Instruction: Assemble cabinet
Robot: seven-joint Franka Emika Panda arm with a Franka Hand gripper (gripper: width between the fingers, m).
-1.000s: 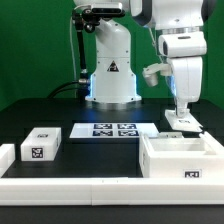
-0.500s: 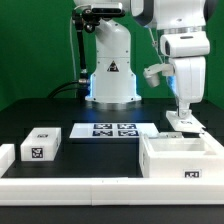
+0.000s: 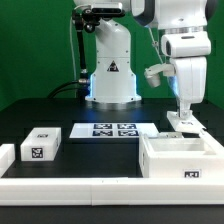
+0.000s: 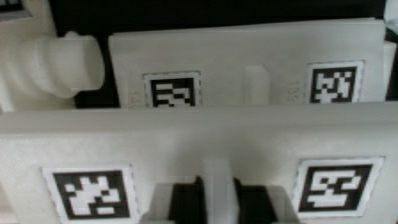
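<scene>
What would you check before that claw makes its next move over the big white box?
1. Position: claw hangs above the rear of the cabinet: ok.
2. Open or shut: nearly shut.
3. Anything held: a small white part.
4. Small white block lies well aside from the arm: ok.
5. Tags on the white panel show in the wrist view: ok, slightly blurred.

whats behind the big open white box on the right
A smaller white part shows above the rear wall of the cabinet box, with the gripper down at it. That part shows whole above the box, held up by the gripper.
</scene>
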